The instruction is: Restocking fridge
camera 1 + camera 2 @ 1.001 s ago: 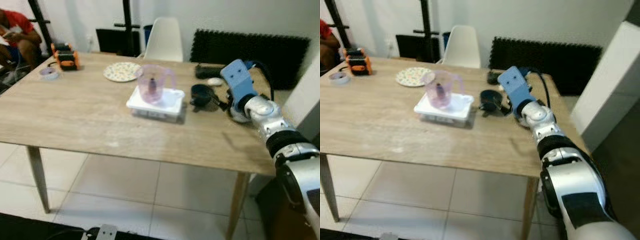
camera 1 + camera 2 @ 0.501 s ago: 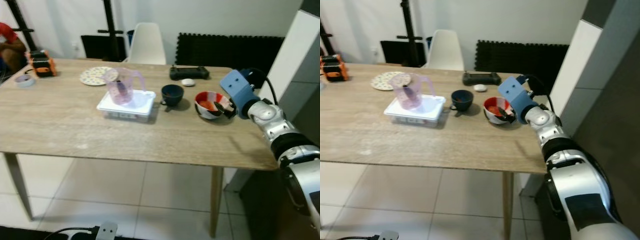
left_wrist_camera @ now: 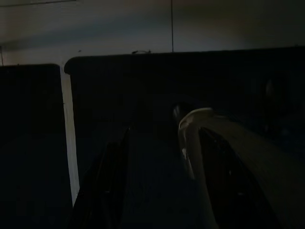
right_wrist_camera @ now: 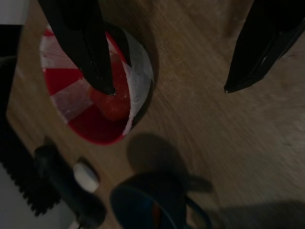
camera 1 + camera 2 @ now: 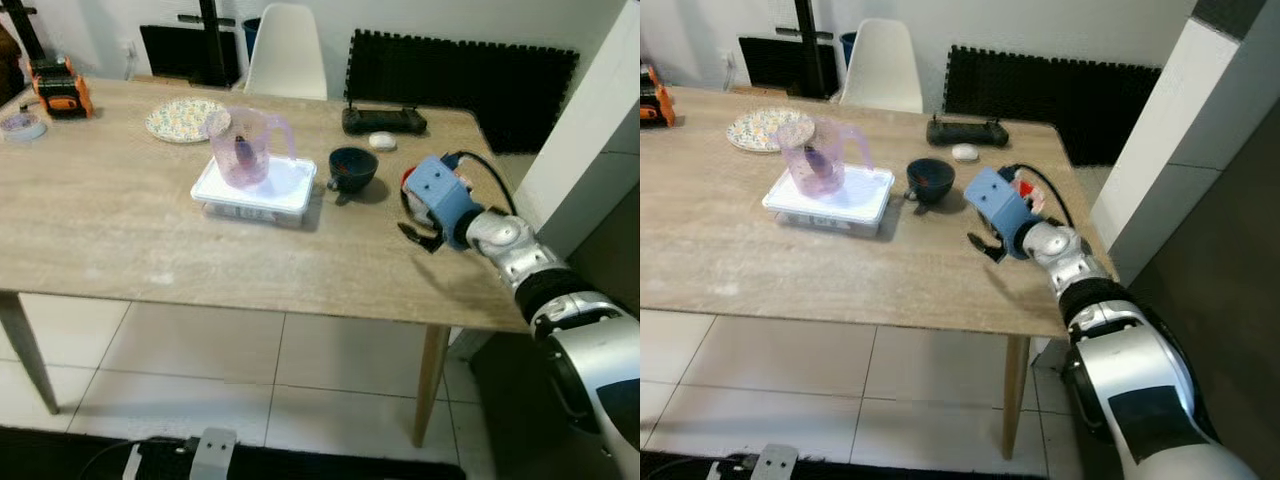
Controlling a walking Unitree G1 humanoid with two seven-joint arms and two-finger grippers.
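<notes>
A red-and-white bowl with a red round thing inside stands on the wooden table near its right end. My right gripper is open and is short of the bowl, above the table: in the wrist view one finger overlaps the bowl, the other hangs outside over bare wood. In the eye views the blue wrist block covers most of the bowl. The left arm hangs idle in the dark.
A dark blue cup sits just left of the bowl. A pink jug stands on a white lidded box. Behind are a patterned plate, a black controller and a white chair. A white cabinet side rises at right.
The camera has swung, shifting the whole scene. My right wrist now hides most of the bowl, which showed plainly half a second ago; the gripper stays open at the bowl.
</notes>
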